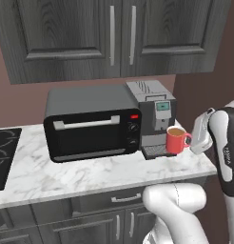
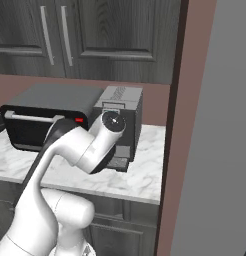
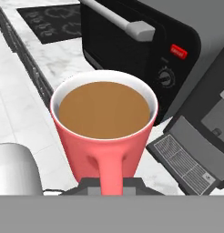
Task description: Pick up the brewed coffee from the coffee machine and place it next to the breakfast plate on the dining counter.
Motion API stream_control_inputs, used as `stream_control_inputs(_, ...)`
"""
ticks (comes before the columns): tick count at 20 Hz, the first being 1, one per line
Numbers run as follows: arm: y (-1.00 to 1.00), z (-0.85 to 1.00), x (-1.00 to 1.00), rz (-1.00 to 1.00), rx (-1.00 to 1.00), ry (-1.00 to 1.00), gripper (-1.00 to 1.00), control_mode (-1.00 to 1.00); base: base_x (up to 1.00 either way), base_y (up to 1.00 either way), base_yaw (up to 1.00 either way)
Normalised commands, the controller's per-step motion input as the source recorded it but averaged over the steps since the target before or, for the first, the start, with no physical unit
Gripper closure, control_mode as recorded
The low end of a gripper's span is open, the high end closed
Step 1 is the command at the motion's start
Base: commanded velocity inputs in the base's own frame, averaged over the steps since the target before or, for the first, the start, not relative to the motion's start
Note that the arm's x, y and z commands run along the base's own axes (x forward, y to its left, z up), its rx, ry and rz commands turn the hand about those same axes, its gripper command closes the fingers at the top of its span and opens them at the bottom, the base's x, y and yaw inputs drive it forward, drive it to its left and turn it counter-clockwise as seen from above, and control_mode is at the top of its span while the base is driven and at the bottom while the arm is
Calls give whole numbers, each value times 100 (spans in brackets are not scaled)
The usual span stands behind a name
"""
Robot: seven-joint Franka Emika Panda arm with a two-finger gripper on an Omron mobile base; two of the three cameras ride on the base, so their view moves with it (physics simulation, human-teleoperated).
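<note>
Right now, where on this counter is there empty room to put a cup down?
Bare marble runs in front of the toaster oven, between the stovetop and the counter's right end. It's crowded by the coffee machine, where the claw holds the red mug.

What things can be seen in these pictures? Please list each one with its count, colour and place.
mug of coffee: one, red, brown coffee inside, held by its handle just in front of the coffee machine, clear of the drip tray in the hand view.
coffee machine: one, grey-silver, small blue-green display, on the counter right of the toaster oven.
drip tray: one, dark, at the machine's foot.
toaster oven: one, black, red light, left of the machine.
counter: one, white-grey marble, over dark cabinets.
stovetop: one, black, left end of the counter.
upper cabinets: dark grey, above the counter.
gripper: one, dark fingers, shut on the mug's handle.
</note>
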Motion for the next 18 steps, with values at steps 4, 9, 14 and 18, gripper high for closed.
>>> stream_control_inputs(4,0,0,-3,0,0,-2,100,-100,0,0,0)
stream_control_inputs(9,1,0,-2,0,0,0,100,100,-8,2,0)
stream_control_inputs(14,0,0,0,0,0,0,100,100,-86,40,8)
stream_control_inputs(18,0,0,0,0,0,0,100,100,-85,72,32)
